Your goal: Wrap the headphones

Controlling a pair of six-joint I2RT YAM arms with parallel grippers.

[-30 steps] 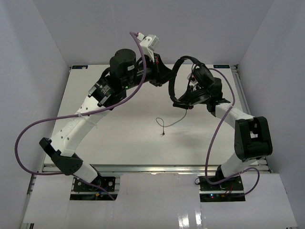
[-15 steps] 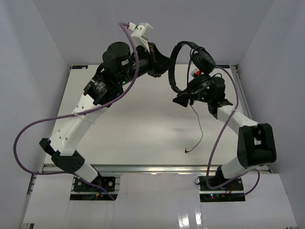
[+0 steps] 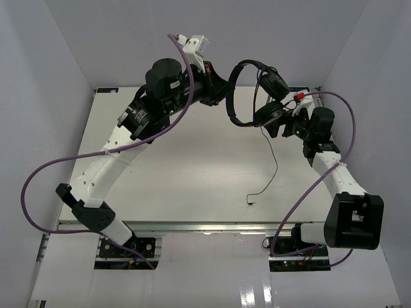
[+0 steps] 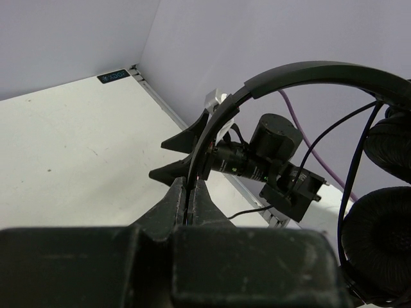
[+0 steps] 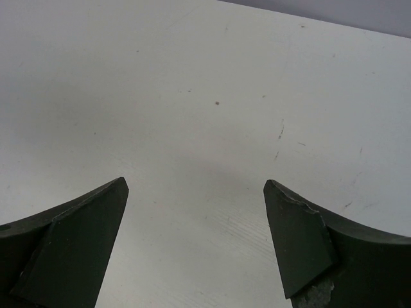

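left gripper (image 4: 190, 192) pinched shut on the headband (image 4: 289, 70); headphones (image 3: 276, 82) held in the air over the far middle of the table (image 3: 180, 173). right gripper (image 5: 196, 189) spread wide, holding nothing, just beside the lower earcup (image 3: 266, 114). cord (image 3: 275, 160) hanging toward table centre. back wall (image 3: 257, 32) close behind, bare table in front. left arm stretched up and far; right arm folded, elbow near right front corner.

White worktop (image 3: 180, 170), few faint specks, thin black cord (image 3: 252, 199) end lying front-centre, small dark label (image 4: 113, 76) at far corner
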